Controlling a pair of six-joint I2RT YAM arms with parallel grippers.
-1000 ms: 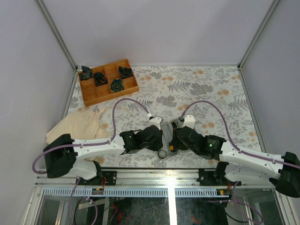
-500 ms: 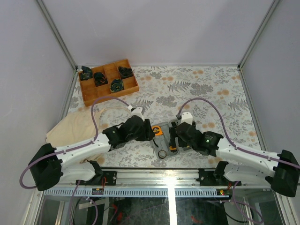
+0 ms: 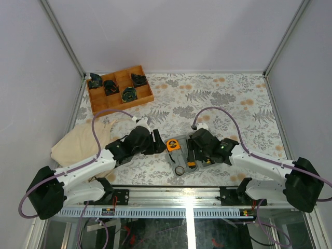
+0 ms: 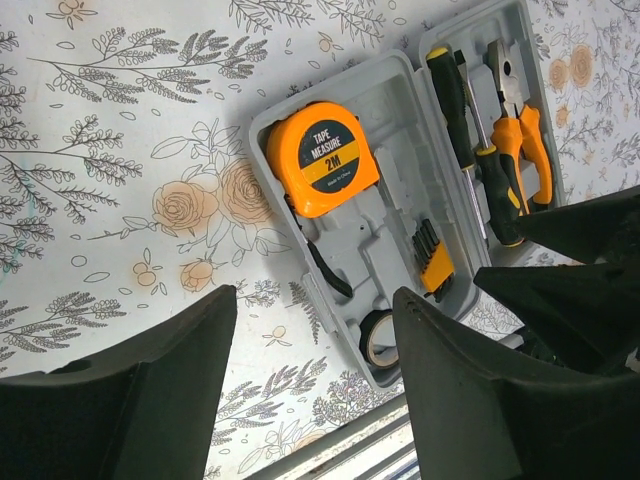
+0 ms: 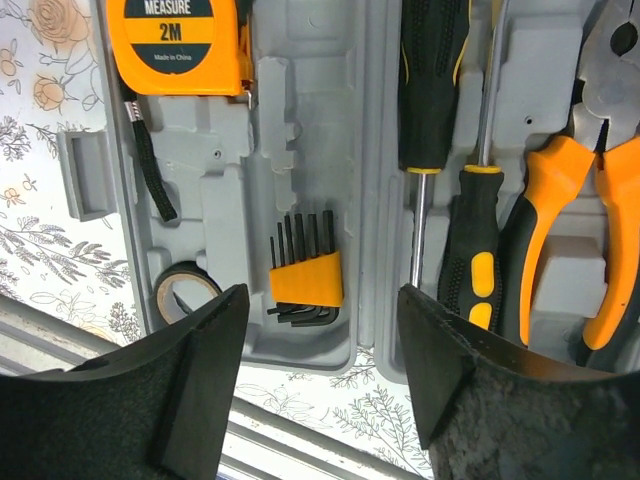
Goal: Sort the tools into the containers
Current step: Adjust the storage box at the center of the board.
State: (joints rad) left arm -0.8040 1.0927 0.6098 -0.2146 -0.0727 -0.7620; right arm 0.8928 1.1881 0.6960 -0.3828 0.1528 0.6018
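The grey case (image 3: 179, 158) lies open near the table's front edge, its two halves side by side. In the left half are an orange tape measure (image 3: 174, 146) (image 4: 323, 157) (image 5: 180, 45), an orange hex-key set (image 4: 432, 262) (image 5: 305, 275) and a black tape ring (image 3: 180, 170) (image 4: 380, 338) (image 5: 180, 290). In the right half are two black-and-yellow screwdrivers (image 4: 450, 90) (image 5: 432, 80) and orange-handled pliers (image 4: 520, 130) (image 5: 580, 220). My left gripper (image 3: 155, 142) (image 4: 312, 300) is open and empty, just left of the case. My right gripper (image 3: 193, 149) (image 5: 322, 295) is open and empty above the case's near edge.
A brown wooden divided tray (image 3: 122, 104) with black parts stands at the back left. A cream cloth bag (image 3: 85, 140) lies at the left, under the left arm. The table's front rail (image 3: 181, 189) runs just in front of the case's near edge.
My left arm has drawn away from over the case. My left gripper has moved left off it, and the tape measure now shows. My right gripper has shifted slightly back.
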